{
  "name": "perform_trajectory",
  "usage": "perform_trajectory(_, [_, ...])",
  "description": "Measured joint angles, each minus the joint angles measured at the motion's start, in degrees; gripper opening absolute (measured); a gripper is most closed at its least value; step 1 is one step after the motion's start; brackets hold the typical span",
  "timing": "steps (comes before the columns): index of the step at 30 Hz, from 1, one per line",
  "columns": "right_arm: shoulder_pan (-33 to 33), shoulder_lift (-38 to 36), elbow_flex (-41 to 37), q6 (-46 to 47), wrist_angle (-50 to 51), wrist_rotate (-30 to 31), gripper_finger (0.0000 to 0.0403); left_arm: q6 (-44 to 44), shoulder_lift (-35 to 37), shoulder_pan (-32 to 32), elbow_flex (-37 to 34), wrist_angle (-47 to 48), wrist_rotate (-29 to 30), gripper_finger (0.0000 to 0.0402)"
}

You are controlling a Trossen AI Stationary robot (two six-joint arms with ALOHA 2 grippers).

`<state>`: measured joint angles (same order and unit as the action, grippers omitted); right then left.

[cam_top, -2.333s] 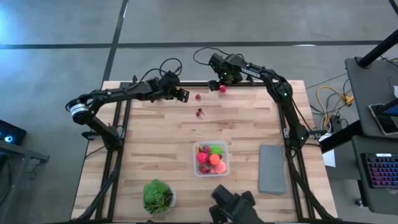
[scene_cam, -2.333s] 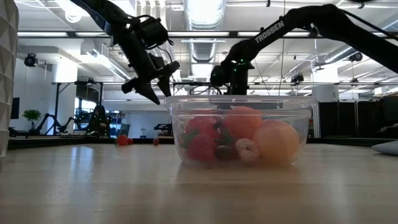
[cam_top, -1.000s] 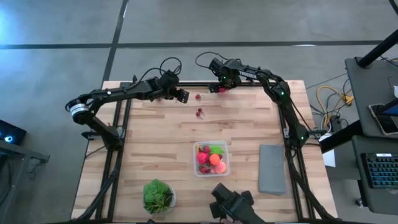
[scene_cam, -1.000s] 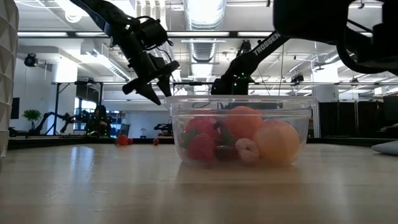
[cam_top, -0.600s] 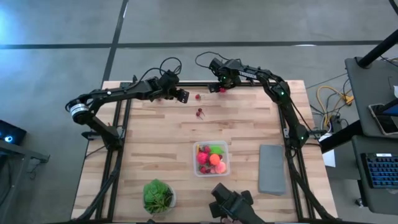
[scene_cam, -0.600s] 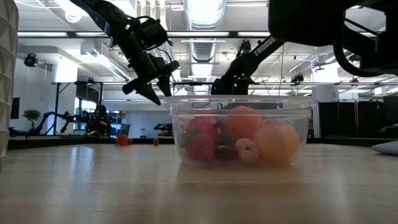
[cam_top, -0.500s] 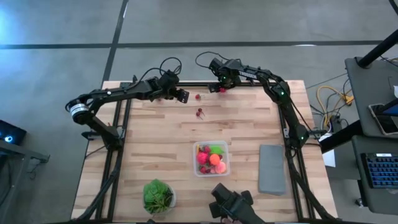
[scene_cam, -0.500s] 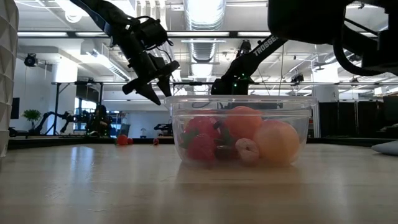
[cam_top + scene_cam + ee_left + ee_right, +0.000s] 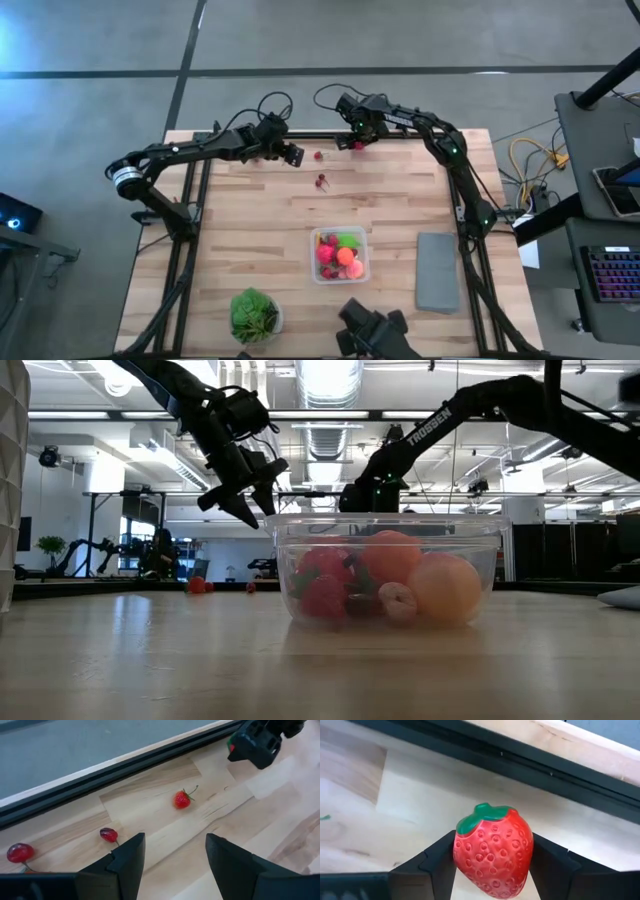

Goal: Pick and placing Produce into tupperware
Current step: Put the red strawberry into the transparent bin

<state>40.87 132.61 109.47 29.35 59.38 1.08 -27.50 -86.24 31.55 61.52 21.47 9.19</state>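
two slim black arms, each built of jointed tubular links. the left arm [image 9: 190,150] carries a silver-white band near its base joint, and thin black cables loop loosely above both wrists. the right arm [image 9: 440,415] has "trossen" printed in white capitals along one link, and small green lights glow on its joints. the left gripper [image 9: 172,855] and right gripper [image 9: 492,862] have matte black, angular, faceted plastic fingers [image 9: 127,857].
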Motion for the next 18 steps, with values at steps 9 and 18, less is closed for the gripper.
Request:
perform_trajectory(9, [-4.91, -7.05, 0.00, -0.98, 4.72, -4.56, 0.0208, 5.85, 0.00, -0.15, -0.02, 0.00, 0.06, 0.0194])
perform_trajectory(18, [-17.35, -19.15, -0.67, -3.44, 12.62, -1.10, 0.0208, 13.66, 0.02, -1.33, -0.30, 0.55, -0.39, 0.0194])
